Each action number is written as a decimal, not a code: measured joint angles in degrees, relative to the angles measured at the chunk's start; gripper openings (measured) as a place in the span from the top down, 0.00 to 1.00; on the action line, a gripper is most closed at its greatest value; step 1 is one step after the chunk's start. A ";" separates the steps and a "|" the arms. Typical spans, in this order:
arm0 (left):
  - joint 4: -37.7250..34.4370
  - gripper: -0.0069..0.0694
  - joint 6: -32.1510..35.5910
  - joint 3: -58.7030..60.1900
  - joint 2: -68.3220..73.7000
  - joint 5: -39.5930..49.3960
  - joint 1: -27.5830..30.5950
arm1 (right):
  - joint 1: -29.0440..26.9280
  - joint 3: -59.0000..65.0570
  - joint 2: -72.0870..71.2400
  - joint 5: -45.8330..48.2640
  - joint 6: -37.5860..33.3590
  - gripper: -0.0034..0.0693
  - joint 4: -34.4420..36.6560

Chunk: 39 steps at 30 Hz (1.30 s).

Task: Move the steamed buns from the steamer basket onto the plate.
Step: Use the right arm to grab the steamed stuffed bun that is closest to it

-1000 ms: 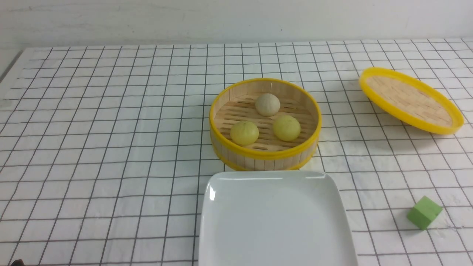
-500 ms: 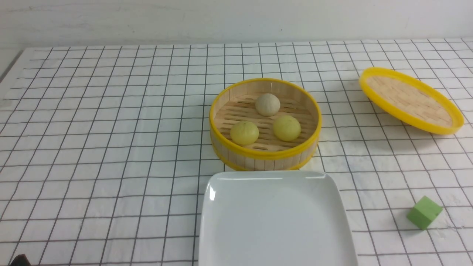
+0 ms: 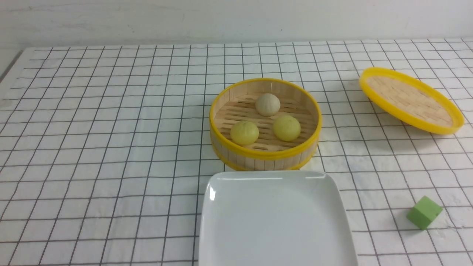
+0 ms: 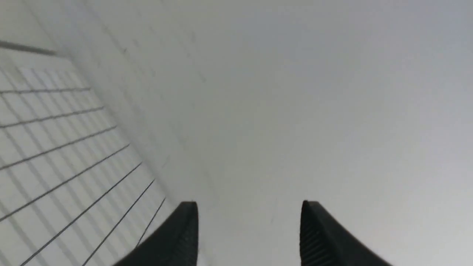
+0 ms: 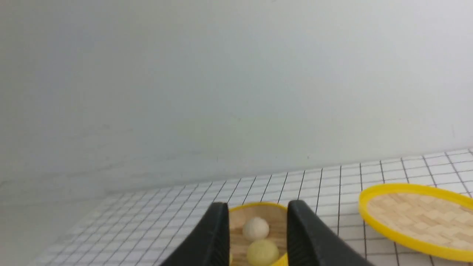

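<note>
- Three steamed buns point(image 3: 286, 128) down inside the steamer basket point(image 3: 258, 160): off-white bun point(image 3: 267, 104) at 12 o'clock, one yellow bun point(image 3: 244, 132) at 8 o'clock, other yellow bun point(image 3: 286, 128) at 4 o'clock, none touching.
- Bare plate point(image 3: 277, 229) just beside the basket, at its 6 o'clock.
- Off at 2 o'clock of the basket, well apart: tipped lid point(image 3: 410, 99). At 3 o'clock of the plate: green cube point(image 3: 424, 212). Leave both alone.
- Wide-apart jaws on the left gripper point(image 4: 249, 207), nothing between them, facing the wall and away from the buns.
- Partway-apart jaws on the right gripper point(image 5: 258, 205), nothing held, back from the basket and pointed at it.
- Step in hand, by the look of it: reach for a first bun with the right gripper.
- Pick a yellow bun near the front first, for a shorter trip to the plate.
- Come straight down from above to miss the tall wall.
- Put one finger on each side of the bun, low on the dome.
- Squeeze softly; probably soft, easy to squash or roll away.
- Lift above the yellow rim before going toward 6 o'clock.
</note>
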 joint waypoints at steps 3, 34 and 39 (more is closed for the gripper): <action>-3.82 0.39 0.68 0.00 0.00 -5.28 0.00 | 0.00 0.00 2.35 1.59 -4.46 0.62 2.40; 10.48 0.40 12.99 -6.88 0.00 30.48 0.00 | 0.00 -0.40 13.36 7.77 -23.86 0.62 7.12; 11.35 0.40 22.81 -18.08 1.31 37.42 0.00 | 0.00 -7.01 24.45 10.26 -27.84 0.62 7.12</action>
